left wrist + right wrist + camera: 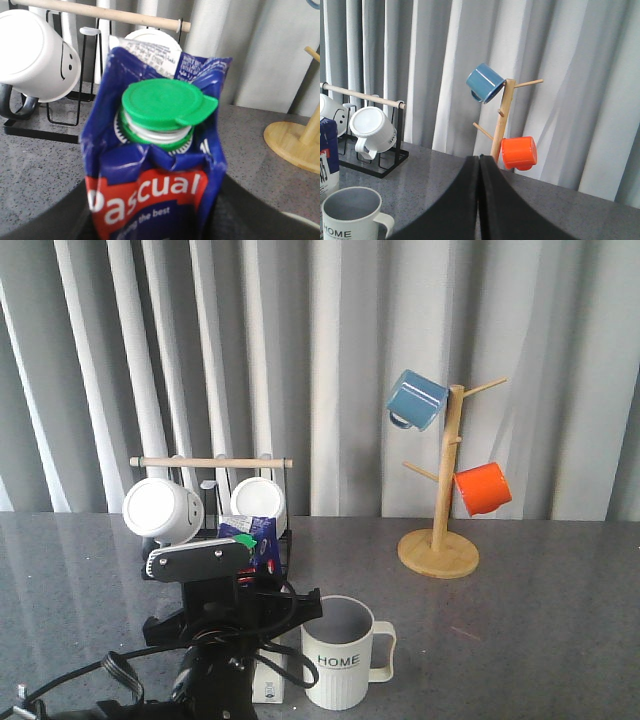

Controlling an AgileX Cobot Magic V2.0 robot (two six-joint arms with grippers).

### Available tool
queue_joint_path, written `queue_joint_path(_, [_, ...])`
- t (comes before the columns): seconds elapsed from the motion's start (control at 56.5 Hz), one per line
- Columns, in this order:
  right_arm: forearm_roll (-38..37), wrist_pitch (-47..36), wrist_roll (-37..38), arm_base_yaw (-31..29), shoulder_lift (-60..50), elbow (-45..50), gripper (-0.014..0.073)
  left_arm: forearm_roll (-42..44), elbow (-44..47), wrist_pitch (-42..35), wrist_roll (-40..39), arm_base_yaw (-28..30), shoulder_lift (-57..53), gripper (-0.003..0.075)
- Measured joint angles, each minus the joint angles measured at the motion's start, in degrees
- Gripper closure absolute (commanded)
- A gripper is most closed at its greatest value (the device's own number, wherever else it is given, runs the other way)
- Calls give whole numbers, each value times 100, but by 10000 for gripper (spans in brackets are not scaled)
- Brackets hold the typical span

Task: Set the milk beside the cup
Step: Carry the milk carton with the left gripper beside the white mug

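One milk carton (155,170) is gripped by the left claw (222,590), just left of the cup (340,652) on the table (540,630). Most of the carton is hidden by the arm in the front view. The right claw (480,200) is pressed together, empty.

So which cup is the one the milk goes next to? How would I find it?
Look at the near edge of the grey table, right beside the black robot arm holding the milk. The cup stands upright there, cream-white and ribbed. Only it says HOME; the other mugs hang on racks.
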Motion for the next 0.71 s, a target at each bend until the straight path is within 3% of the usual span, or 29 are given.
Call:
queue_joint_path(0.549, [0,0,0,0,0,0,602,6,0,5,0,0,0,722])
queue_joint_path(0.708, [0,0,0,0,0,0,602,6,0,5,0,0,0,658])
